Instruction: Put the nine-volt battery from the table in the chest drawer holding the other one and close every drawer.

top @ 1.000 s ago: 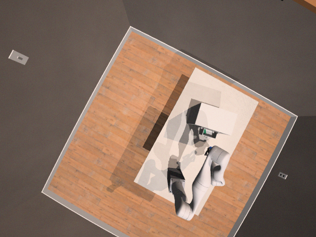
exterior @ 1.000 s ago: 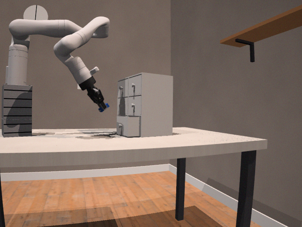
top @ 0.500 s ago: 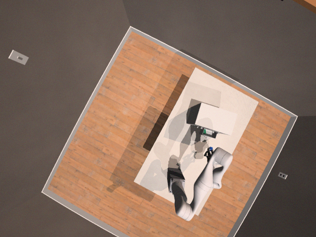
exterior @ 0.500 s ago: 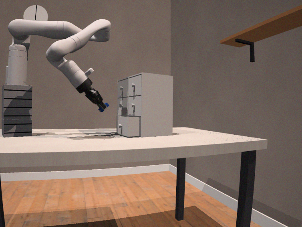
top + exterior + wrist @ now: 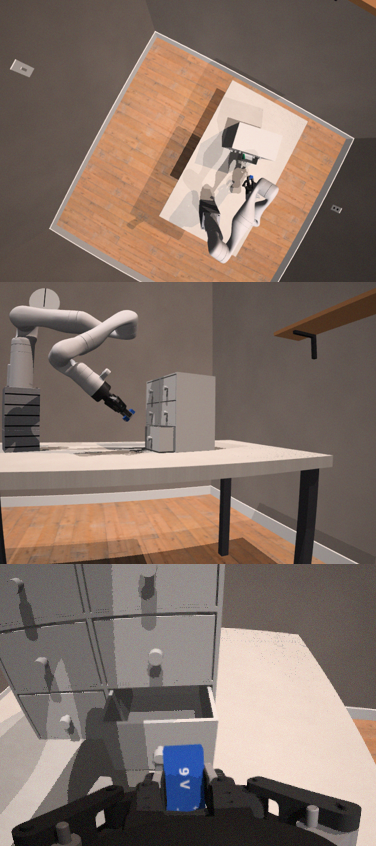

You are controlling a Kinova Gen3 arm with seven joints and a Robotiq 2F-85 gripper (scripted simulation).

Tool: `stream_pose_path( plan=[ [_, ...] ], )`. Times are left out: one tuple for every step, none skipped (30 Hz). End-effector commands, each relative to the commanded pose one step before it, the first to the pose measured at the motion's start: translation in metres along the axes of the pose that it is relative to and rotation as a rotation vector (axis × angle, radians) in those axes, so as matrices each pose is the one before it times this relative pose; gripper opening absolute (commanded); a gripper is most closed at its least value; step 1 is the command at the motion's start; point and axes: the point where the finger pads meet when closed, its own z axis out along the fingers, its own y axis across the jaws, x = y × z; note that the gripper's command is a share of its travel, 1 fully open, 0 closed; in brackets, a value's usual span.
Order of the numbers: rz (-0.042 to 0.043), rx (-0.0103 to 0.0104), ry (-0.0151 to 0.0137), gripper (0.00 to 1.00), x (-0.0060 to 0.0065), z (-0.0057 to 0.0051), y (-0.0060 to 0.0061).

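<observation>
1. 9 V battery (image 5: 251, 177) (image 5: 125, 418) (image 5: 183, 776): blue, off the worktop (image 5: 282, 116) (image 5: 258, 461) (image 5: 280, 714), gripped between the fingers of the tool (image 5: 250, 180) (image 5: 127, 414) (image 5: 184, 777).
2. Tool: closed on the battery, tilted down toward the chest (image 5: 258, 141) (image 5: 195, 412) (image 5: 218, 614), apart from it.
3. Bottom drawer (image 5: 252, 160) (image 5: 163, 438) (image 5: 192, 731): partly out, right-hand one in wrist view (green item (image 5: 243, 156) inside, can't tell what).
4. Chest: upright on the worktop, other visible drawers look shut.

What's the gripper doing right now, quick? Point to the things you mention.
Gripper (image 5: 251, 179) (image 5: 128, 414) (image 5: 184, 777): closed on the blue nine-volt battery (image 5: 251, 177) (image 5: 125, 418) (image 5: 183, 764), held in the air in front of the open drawer (image 5: 249, 160) (image 5: 162, 438) (image 5: 167, 731).
</observation>
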Motion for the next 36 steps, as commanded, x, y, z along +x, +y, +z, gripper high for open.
stream_pose_path(
  plan=[
    [0.01379,-0.0069,0.01105,0.23,-0.00992,-0.00231,0.00345],
    [0.00003,-0.00015,0.00974,0.23,-0.00008,-0.00007,0.00002],
    [0.00007,-0.00032,0.00961,0.23,-0.00007,-0.00011,0.00004],
    [-0.00006,0.00021,0.00974,0.23,-0.0001,0.00002,-0.00003],
    [0.0,0.0,0.0,0.23,0.0,0.0,0.0],
    [0.0,0.0,0.0,0.23,0.0,0.0,0.0],
    [-0.00005,0.00019,0.00966,0.23,-0.0001,0.00001,-0.00002],
    [-0.00001,0.00003,0.00951,0.23,-0.00009,-0.00003,0.0],
    [0.00003,-0.00012,0.00935,0.23,-0.00008,-0.00007,0.00002],
    [0.00006,-0.00027,0.00919,0.23,-0.00007,-0.0001,0.00003],
    [-0.00003,0.00009,0.00926,0.23,-0.00009,-0.00001,-0.00001],
    [-0.00006,0.0002,0.00922,0.23,-0.00009,0.00002,-0.00002],
    [-0.00002,0.00007,0.00904,0.23,-0.00009,-0.00002,-0.00001],
    [0.00002,-0.00006,0.00885,0.23,-0.00008,-0.00006,0.00001],
    [0.00005,-0.00018,0.00866,0.23,-0.00007,-0.00009,0.00002],
    [0.00004,-0.00018,0.00853,0.23,-0.00007,-0.00009,0.00002],
    [-0.00007,0.00024,0.00865,0.23,-0.00009,0.00003,-0.00002],
    [-0.00003,0.00012,0.00845,0.23,-0.00008,0.0,-0.00001],
    [-0.00001,0.00002,0.00823,0.23,-0.00007,-0.00003,0.0],
    [0.00002,-0.00008,0.00802,0.23,-0.00007,-0.00006,0.00001],
    [0.00004,-0.00017,0.0078,0.23,-0.00006,-0.00009,0.00002],
    [0.0,0.0,0.0,0.23,0.0,0.0,0.0],
    [0.0,0.0,0.0,0.23,0.0,0.0,0.0],
    [0.00003,-0.00015,0.00765,0.23,-0.00006,-0.00008,0.00002],
    [-0.00006,0.0002,0.00774,0.23,-0.00007,0.00002,-0.00002],
    [-0.00003,0.00011,0.0075,0.23,-0.00007,0.0,-0.00001],
    [-0.00001,0.00004,0.00726,0.23,-0.00006,-0.00003,0.0],
    [0.00001,-0.00003,0.00702,0.23,-0.00006,-0.00005,0.0],
    [0.00002,-0.00009,0.00678,0.23,-0.00005,-0.00006,0.00001],
    [0.00004,-0.00015,0.00654,0.23,-0.00005,-0.00008,0.00001],
    [0.00002,-0.00008,0.00639,0.23,-0.00005,-0.00006,0.00001],
    [-0.00004,0.00015,0.00639,0.23,-0.00006,0.00002,-0.00001],
    [-0.00003,0.0001,0.00614,0.23,-0.00006,0.0,-0.00001],
    [-0.00001,0.00005,0.00588,0.23,-0.00005,-0.00002,0.0],
    [0.0,0.00001,0.00563,0.23,-0.00005,-0.00003,0.0],
    [0.00001,-0.00003,0.00537,0.23,-0.00004,-0.00004,0.0]
  ],
)
